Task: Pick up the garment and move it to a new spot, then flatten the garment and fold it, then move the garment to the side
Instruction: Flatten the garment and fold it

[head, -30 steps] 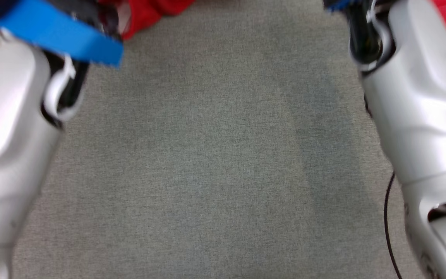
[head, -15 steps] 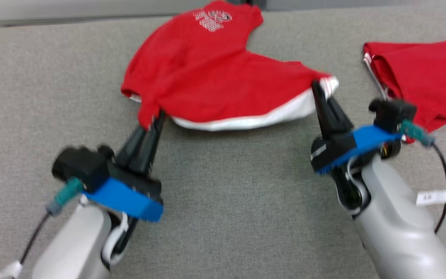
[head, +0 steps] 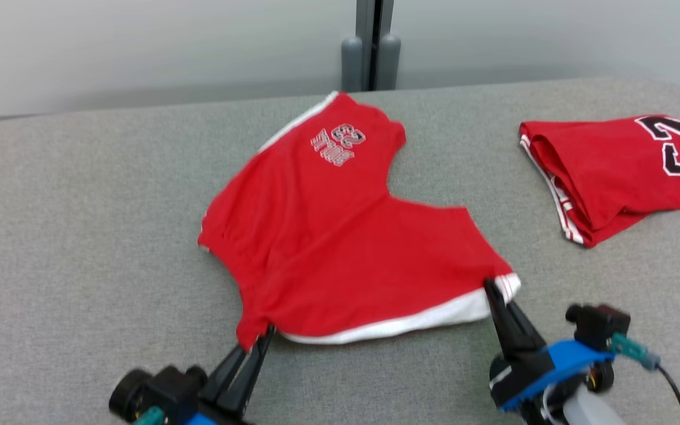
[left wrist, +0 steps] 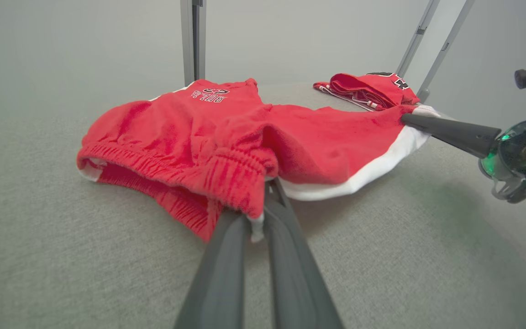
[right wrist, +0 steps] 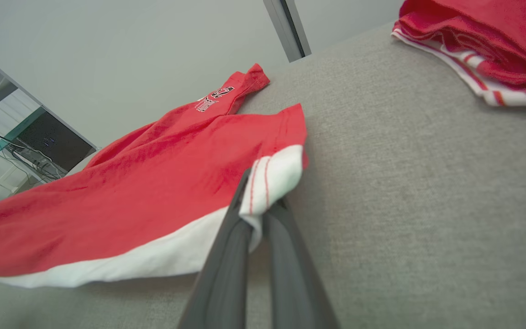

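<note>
The garment is a pair of red shorts with white trim and a small printed logo, spread on the grey table. My left gripper is shut on its elastic waistband corner at the near left, seen close in the left wrist view. My right gripper is shut on the white-trimmed corner at the near right, shown in the right wrist view. The edge between the two grips is stretched and slightly raised. The right gripper's fingers also appear in the left wrist view.
A second red garment with a black number 23 lies folded at the back right of the table, also in the right wrist view. A grey post stands behind the table's far edge against a pale wall.
The head camera has tilted up, from bare table and forearms to the whole garment. Both grippers stay shut on the same corners of the shorts.
</note>
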`<state>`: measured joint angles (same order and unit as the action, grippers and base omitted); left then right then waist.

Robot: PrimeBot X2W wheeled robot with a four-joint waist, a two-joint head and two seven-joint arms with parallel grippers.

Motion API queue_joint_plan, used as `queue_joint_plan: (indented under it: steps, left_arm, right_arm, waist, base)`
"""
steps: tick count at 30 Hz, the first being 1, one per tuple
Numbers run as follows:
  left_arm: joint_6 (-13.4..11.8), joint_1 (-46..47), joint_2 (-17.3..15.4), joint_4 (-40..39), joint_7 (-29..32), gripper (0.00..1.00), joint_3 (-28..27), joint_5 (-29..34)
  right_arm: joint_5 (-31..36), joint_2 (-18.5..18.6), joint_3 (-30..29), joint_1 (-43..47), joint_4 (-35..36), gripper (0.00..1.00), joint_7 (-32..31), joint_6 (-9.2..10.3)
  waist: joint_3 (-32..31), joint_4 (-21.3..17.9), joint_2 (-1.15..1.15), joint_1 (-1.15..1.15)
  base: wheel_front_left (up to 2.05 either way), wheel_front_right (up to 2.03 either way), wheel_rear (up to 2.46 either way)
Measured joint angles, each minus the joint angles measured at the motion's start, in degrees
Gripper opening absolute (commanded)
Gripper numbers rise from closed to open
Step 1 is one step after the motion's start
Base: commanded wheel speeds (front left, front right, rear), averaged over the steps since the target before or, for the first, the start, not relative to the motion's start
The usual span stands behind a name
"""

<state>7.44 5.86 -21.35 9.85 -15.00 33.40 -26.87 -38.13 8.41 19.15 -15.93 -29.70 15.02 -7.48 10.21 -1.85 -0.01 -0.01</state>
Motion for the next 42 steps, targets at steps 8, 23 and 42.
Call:
queue_joint_plan:
  steps: [8,23,42]
  left_arm:
    - [0.0,-8.48,-0.38,-1.29,0.01,0.0,0.62,1.18]
    - [0.0,-7.75,1.19,-2.88,0.0,0.0,1.11,2.21]
    - [0.0,7.45,5.19,-1.01,0.0,0.0,-1.2,0.12]
  right_arm:
    - [-2.48,1.04,-1.58,11.13,5.23,0.0,-0.08,0.0]
    - [-0.55,1.13,-5.86,10.0,10.02,0.0,-2.87,0.0]
    - [5.79,-0.94,-4.28,-26.05,-11.32,0.0,-5.95,0.0]
  waist:
    - [-4.49,0.62,0.0,0.0]
    - [-4.53,1.36,0.01,0.01]
    - [4.9,7.17,0.02,0.02]
  base:
    - [0.0,0.0,0.0]
    - [0.0,0.0,0.0]
    - [0.0,0.0,0.0]
